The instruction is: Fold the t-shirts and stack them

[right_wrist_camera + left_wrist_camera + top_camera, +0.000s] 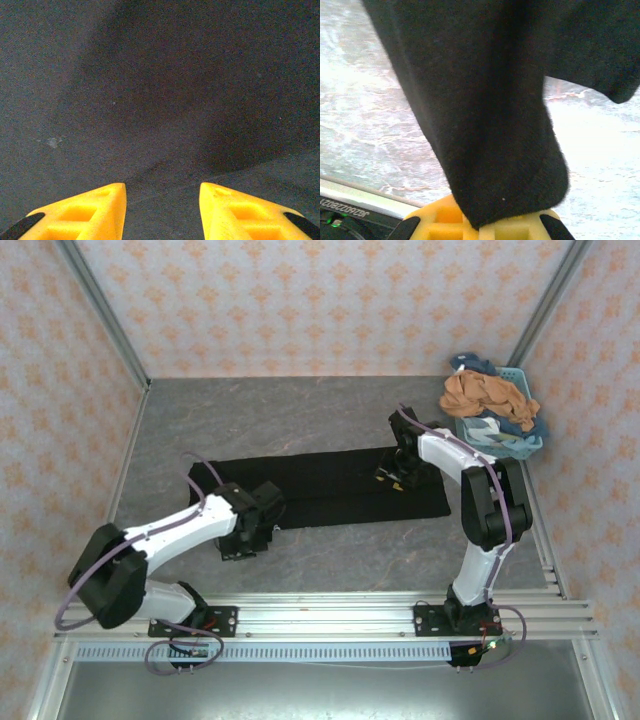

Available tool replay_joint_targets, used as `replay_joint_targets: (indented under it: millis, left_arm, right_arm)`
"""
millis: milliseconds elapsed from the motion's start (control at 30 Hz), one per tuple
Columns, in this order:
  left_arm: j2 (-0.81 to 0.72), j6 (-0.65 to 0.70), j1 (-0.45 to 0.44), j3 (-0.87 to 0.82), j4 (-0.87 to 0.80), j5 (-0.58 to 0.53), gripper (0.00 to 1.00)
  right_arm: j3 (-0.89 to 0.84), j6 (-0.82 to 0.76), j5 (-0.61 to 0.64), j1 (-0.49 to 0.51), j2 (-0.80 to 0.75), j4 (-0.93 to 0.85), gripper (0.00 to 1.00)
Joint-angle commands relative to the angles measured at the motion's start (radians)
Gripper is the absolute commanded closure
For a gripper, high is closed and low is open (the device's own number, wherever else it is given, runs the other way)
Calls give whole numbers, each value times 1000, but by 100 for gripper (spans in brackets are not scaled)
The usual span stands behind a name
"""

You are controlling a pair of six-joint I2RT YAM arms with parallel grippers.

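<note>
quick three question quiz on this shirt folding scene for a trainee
1. True or false: the left gripper is shut on the black t-shirt.
2. The top cloth in the basket is: A rust-orange, B green, C white.
3. Fill in: the right gripper hangs over the black t-shirt with its jaws ____.
Key: 1 true; 2 A; 3 open.

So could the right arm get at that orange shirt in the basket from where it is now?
Probably yes. The orange shirt lies on top in the basket, just beyond the right arm, with nothing between. The right gripper is open over the black shirt, apparently empty.
</note>
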Motion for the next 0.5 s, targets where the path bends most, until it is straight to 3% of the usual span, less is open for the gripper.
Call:
replay_joint_targets:
  millis: [0, 200, 467]
  left_arm:
    - [66, 8, -4, 58, -12, -33, 100]
    - [72, -5, 17, 60, -111, -165, 100]
    - [49, 103, 219, 98, -151, -280, 100]
  right_arm:
    - [22, -2, 26, 3, 12, -33, 57]
    - [23, -3, 26, 3, -1, -41, 57]
    - [18, -10, 26, 4, -4, -42, 57]
